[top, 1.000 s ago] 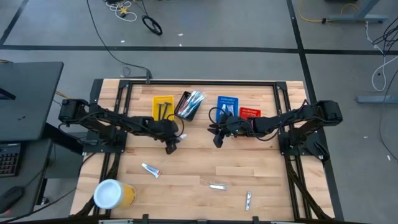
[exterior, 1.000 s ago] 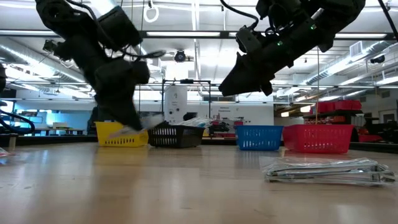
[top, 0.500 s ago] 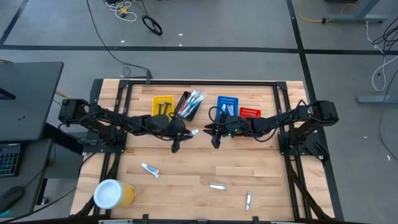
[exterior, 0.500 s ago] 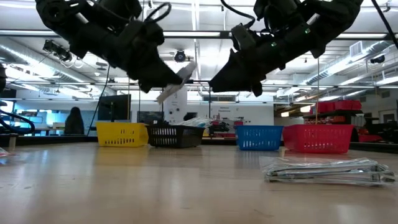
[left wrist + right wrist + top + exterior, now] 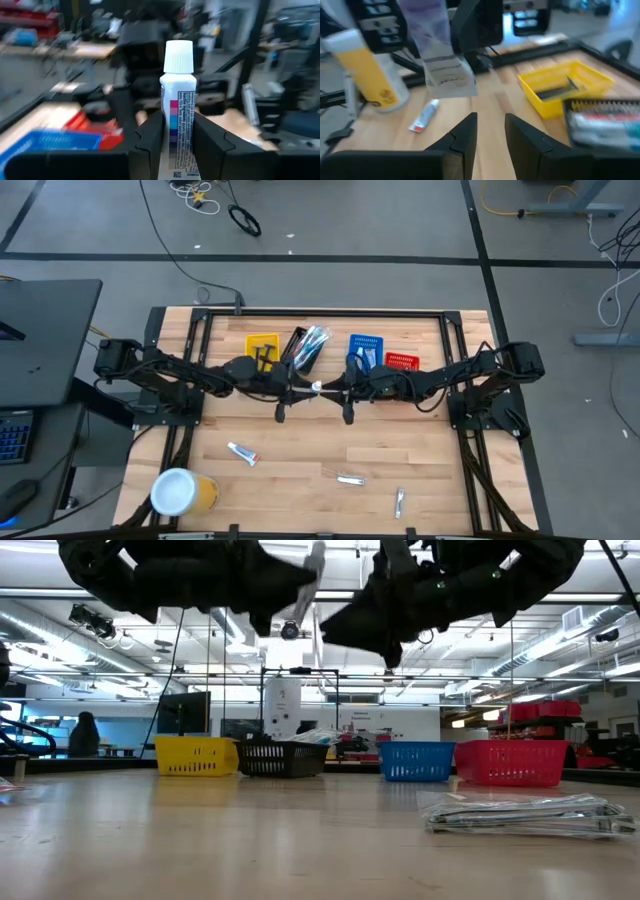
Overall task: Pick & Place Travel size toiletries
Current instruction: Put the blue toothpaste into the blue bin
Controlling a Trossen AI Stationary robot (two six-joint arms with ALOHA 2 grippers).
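My left gripper (image 5: 303, 389) is over mid-table, shut on a small white tube (image 5: 315, 388) whose white cap (image 5: 178, 55) points up. In the low view the tube (image 5: 316, 560) is high above the table. My right gripper (image 5: 333, 391) faces it from the right with its fingers open (image 5: 491, 125), and the tube (image 5: 445, 75) shows blurred ahead of them, apart. A second white tube (image 5: 243, 453) and silvery sachets (image 5: 350, 479) (image 5: 399, 501) lie flat on the near half of the table. My left gripper pinches the tube's printed body (image 5: 177, 107), below the cap, between its two fingers (image 5: 150, 140). The fingers come level from the table's left and lie across the upright tube. The cap end sticks out above the fingertips. The tube is lifted clear of the table.
Along the far edge stand yellow (image 5: 262, 348), black (image 5: 307, 348), blue (image 5: 365, 348) and red (image 5: 401, 361) mesh baskets. The black one holds toothbrushes. A big yellow cup with a white lid (image 5: 180, 492) stands at the near left corner. A sachet (image 5: 525, 812) lies close in the low view.
My left gripper has risen from near the table top with the tube, tipped from pointing down to level, and moved right toward the right gripper. The tube is now lifted clear and high. My right gripper has moved left and up toward it.
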